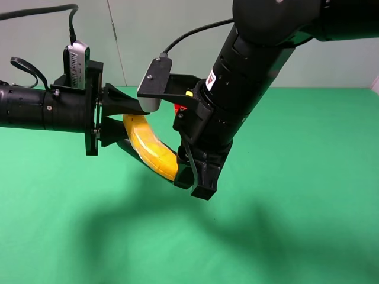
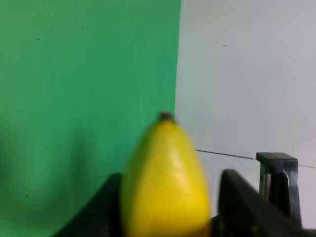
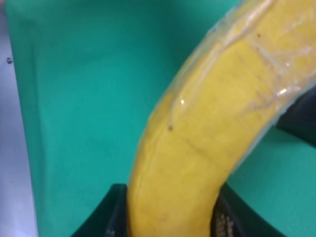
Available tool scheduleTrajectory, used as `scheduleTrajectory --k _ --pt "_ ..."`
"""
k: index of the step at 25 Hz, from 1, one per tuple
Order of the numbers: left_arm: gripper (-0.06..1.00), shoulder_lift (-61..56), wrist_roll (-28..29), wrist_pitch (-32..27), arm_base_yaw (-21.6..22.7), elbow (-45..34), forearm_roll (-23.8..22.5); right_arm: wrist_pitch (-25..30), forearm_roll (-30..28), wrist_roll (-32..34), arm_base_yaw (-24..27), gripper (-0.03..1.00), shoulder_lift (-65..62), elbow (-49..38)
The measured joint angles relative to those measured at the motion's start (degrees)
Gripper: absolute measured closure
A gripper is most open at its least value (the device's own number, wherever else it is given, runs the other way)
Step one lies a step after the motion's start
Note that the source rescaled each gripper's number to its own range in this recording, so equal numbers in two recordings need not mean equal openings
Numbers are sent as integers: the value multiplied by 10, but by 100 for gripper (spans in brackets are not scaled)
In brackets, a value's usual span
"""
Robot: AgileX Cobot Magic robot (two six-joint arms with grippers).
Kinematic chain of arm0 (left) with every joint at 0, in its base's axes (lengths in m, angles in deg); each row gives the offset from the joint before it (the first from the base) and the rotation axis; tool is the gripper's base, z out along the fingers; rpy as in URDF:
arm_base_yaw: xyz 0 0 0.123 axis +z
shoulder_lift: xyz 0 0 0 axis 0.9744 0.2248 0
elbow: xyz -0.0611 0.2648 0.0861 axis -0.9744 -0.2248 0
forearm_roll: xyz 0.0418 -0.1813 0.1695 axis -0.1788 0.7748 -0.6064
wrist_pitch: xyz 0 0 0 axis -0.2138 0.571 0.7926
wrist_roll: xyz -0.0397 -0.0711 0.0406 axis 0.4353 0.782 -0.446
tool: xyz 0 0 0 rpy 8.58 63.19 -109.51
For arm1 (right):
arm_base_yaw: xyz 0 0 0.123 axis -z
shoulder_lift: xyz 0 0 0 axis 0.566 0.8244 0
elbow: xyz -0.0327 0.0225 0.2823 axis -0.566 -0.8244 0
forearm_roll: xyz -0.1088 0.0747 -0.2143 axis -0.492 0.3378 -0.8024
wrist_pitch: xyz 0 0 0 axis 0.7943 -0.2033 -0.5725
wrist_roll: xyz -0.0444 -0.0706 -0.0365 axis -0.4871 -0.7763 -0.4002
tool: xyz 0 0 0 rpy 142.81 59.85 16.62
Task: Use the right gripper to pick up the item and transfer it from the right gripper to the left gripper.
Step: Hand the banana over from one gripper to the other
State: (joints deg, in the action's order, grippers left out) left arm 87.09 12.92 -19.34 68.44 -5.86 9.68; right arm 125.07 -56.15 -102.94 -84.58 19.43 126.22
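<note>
The yellow banana (image 1: 151, 148) hangs in the air above the green table, held at both ends. My right gripper (image 1: 192, 177), on the bulky labelled arm, is shut on its lower right end; the right wrist view shows the banana (image 3: 217, 138) pressed between both fingers (image 3: 116, 217). My left gripper (image 1: 135, 129), on the slim arm with the flange plate, has its fingers above and below the upper left end. In the left wrist view the banana's tip (image 2: 165, 182) fills the space between the fingers (image 2: 242, 207), which look closed on it.
The green table cloth (image 1: 308, 225) lies below both arms, with their shadow on it. A small red and yellow object (image 1: 179, 107) peeks out behind the right arm, mostly hidden. A pale wall (image 1: 148, 35) stands behind the table.
</note>
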Motion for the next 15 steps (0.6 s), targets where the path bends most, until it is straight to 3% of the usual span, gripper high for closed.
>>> scheduleTrajectory --k 1,15 --pt "94 0 0 1 0 0 -1 0 0 0 0 96 0 0" --pt "94 0 0 4 0 0 -1 -2 0 12 0 93 0 0"
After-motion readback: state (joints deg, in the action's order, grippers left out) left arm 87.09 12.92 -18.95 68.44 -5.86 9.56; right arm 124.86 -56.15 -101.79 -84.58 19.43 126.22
